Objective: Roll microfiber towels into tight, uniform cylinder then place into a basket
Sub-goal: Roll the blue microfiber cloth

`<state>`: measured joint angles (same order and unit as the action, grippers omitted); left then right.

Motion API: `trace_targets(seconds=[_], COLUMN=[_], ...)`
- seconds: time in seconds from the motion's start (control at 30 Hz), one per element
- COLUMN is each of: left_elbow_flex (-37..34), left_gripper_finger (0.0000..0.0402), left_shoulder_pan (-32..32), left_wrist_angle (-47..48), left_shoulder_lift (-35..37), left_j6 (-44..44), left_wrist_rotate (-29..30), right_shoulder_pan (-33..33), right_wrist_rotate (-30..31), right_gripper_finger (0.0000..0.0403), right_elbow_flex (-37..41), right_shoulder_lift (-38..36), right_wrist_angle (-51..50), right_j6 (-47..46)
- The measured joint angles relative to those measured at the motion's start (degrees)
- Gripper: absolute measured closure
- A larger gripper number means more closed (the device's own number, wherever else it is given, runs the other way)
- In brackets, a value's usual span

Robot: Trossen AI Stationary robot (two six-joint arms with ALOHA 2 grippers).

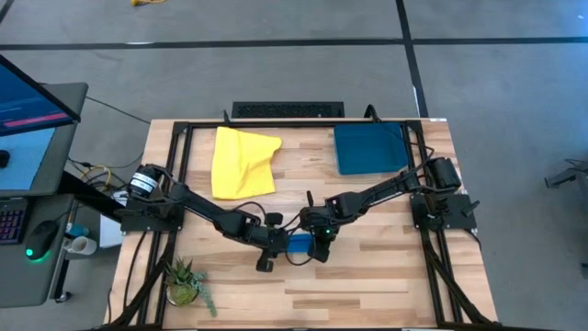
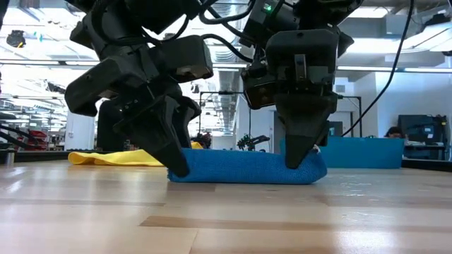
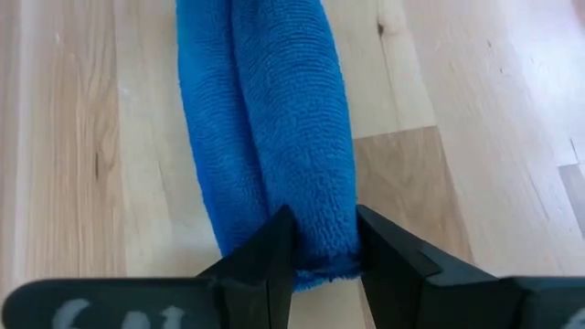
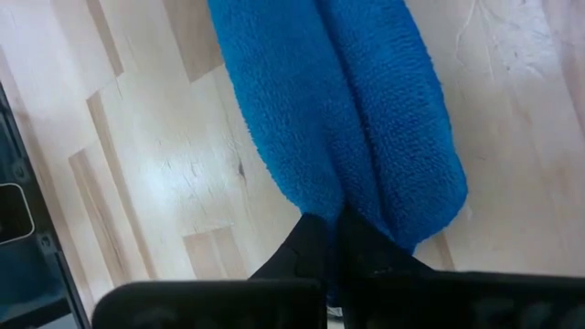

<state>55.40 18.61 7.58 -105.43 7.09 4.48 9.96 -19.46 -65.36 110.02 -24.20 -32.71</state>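
Observation:
The blue towel (image 1: 299, 244) lies rolled into a short, thick roll on the wooden table, near its middle. In the low view the blue roll (image 2: 247, 166) rests flat on the boards, with one gripper at each end. My left gripper (image 3: 324, 249) is part open, pinching the roll's left end. My right gripper (image 4: 334, 233) is shut, its tips sunk into the right end. The yellow towel (image 1: 243, 161) lies loosely folded at the far left. The dark teal basket (image 1: 370, 149) stands at the far right, with nothing showing in it. My left gripper pinches the roll's left end (image 3: 322, 228) between its two fingers, one lobe of the roll standing between them. It comes slanting down from the table's left, along the roll. The roll lies on the table. My right gripper has its shut fingertips (image 4: 320, 239) in the groove between the roll's two lobes at the right end (image 4: 384, 219), slanting down from the right. Whether a layer is caught between them I cannot tell.
A small potted plant (image 1: 186, 283) stands at the near left corner. A monitor (image 1: 28, 115) and a mouse (image 1: 39, 241) sit beyond the left edge. Bare wood (image 1: 367, 285) stretches along the near side of the roll.

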Motion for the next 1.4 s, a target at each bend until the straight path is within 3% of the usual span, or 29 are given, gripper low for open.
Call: trace_targets(seconds=[0.17,0.3,0.43,0.73,1.0,1.4], left_elbow_flex=[0.00,-0.09,-0.09,-0.02,0.00,-0.11], left_gripper_finger=[0.0269,0.0229,0.0207,0.0203,0.0203,0.0203], left_shoulder_pan=[0.02,-0.23,-1.06,3.55,8.55,7.00], left_wrist_angle=[-0.23,0.03,1.62,4.59,7.60,-6.54], left_shoulder_lift=[0.00,0.00,0.00,1.10,7.47,1.38], left_j6=[0.22,4.18,5.42,3.13,1.65,-11.15], left_wrist_rotate=[1.39,6.70,6.47,12.43,21.72,18.85], right_shoulder_pan=[0.00,0.00,0.00,-0.52,-1.81,-3.41], right_wrist_rotate=[0.00,-0.54,-0.76,-1.50,-3.21,-5.37], right_gripper_finger=[0.0377,0.0381,0.0381,0.0383,0.0382,0.0382], right_elbow_flex=[0.00,0.05,0.07,0.07,0.07,0.09], right_shoulder_lift=[0.00,-0.06,-0.07,-0.07,-0.04,0.00], right_wrist_angle=[-0.08,-0.59,-0.62,-0.54,-0.82,-1.27], right_j6=[0.18,0.22,0.22,1.35,1.25,-0.29])
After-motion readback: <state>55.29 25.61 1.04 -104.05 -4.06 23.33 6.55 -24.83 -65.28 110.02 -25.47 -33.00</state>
